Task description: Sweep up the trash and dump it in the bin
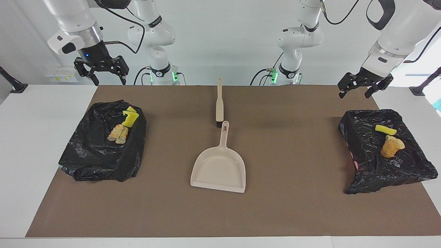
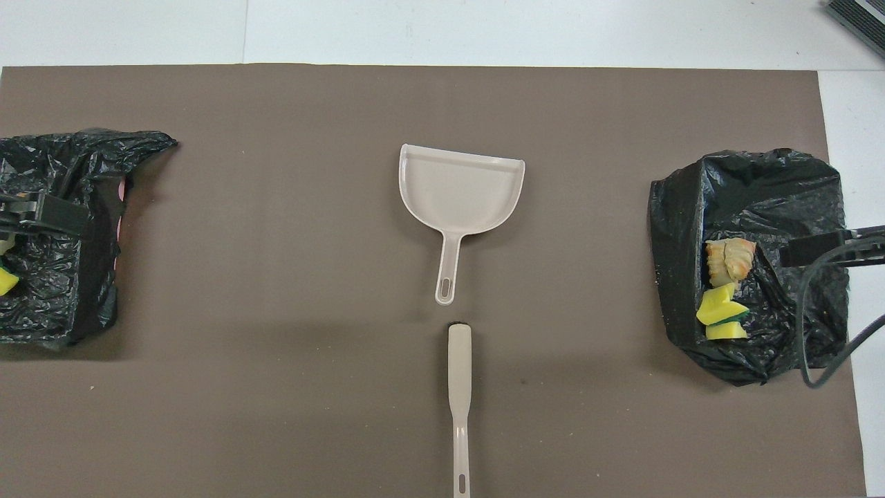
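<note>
The trash lies in two bins lined with black bags. In the bin (image 1: 100,155) at the right arm's end are a yellow sponge (image 1: 130,117) and pale bread lumps (image 1: 118,133). The bin (image 1: 375,168) at the left arm's end holds a yellow sponge (image 1: 385,129) and a tan bread lump (image 1: 390,147). A beige dustpan (image 1: 218,169) and a brush (image 1: 219,103) lie mid-mat, the dustpan's handle end almost touching the brush's bristle end. My right gripper (image 1: 108,80) hangs open and empty, high over its bin's robot-side edge. My left gripper (image 1: 355,93) does the same at the other end.
A brown mat (image 1: 293,206) covers most of the white table (image 1: 31,137). The brush (image 2: 459,387) lies nearer to the robots than the dustpan (image 2: 460,187), whose mouth faces away from them. A black cable (image 2: 812,332) loops over the edge of the bin at the right arm's end.
</note>
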